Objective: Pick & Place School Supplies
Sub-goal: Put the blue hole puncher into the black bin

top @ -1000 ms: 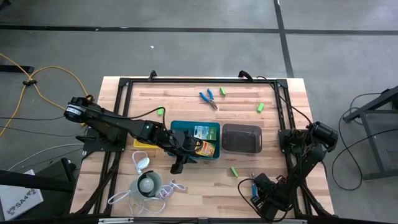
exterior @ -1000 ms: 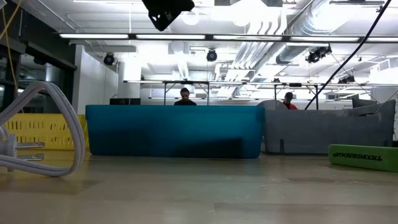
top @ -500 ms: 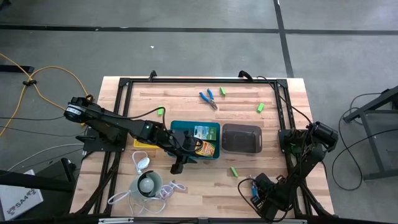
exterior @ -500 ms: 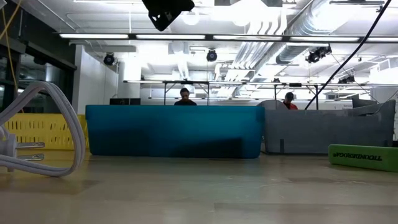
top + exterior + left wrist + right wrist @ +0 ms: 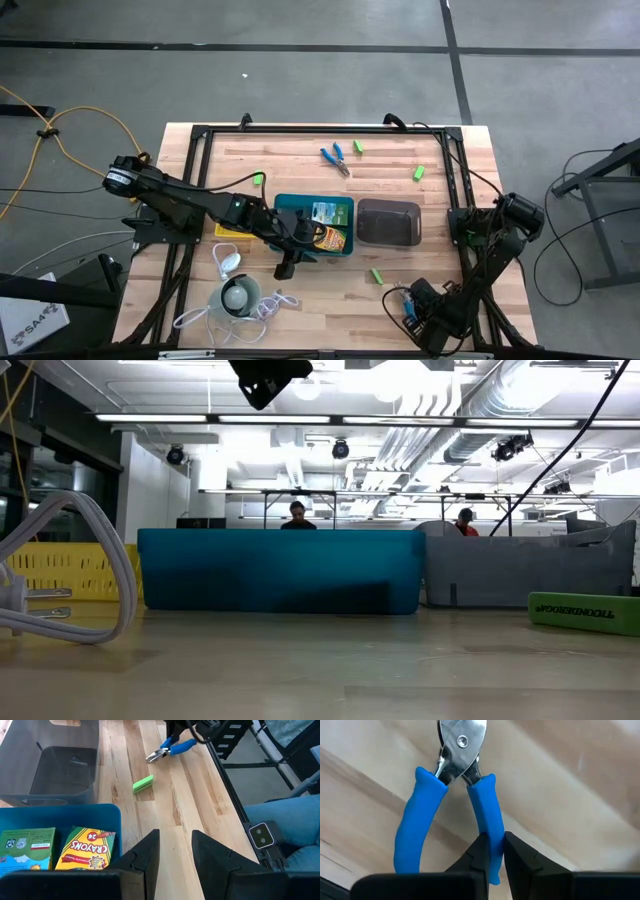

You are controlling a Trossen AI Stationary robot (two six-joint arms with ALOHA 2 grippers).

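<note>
The right pincer (image 5: 492, 851) sits low at the near right edge of the worktop (image 5: 320, 290), its fingers (image 5: 479, 851) clamped on one handle of the near blue-handled pliers (image 5: 470, 785); the tool's other handle stands free beside it and the metal jaws point away from the wrist. From above, this pincer shows just by the near right corner of the frame.

A little farther in, a small lime-green block (image 5: 377, 275) lies on bare wood between that arm and the trays. On the near left lies the white round gadget (image 5: 238, 295) with its cord (image 5: 95, 560) looped beside it.

The left pincer (image 5: 175, 851) hovers at the near edge of the teal tray (image 5: 285, 205), its fingers (image 5: 147, 855) parted with nothing between them. Inside the tray, the yellow crayon box (image 5: 86, 849) lies beside the green-and-white flat pack (image 5: 27, 845). The dark grey tray (image 5: 388, 222) stands just to the right of the teal one, and the yellow tray (image 5: 60, 570) peeks out on its left under the left arm.

Toward the far side, a second pair of blue-handled pliers (image 5: 334, 158) lies on the wood, with more lime-green blocks near it: one just beside it (image 5: 358, 147) and one farther right (image 5: 419, 173). Another green block (image 5: 258, 179) rests near the left arm.

Beyond the worktop, in the low view, two people (image 5: 297, 515) appear in the lit room
</note>
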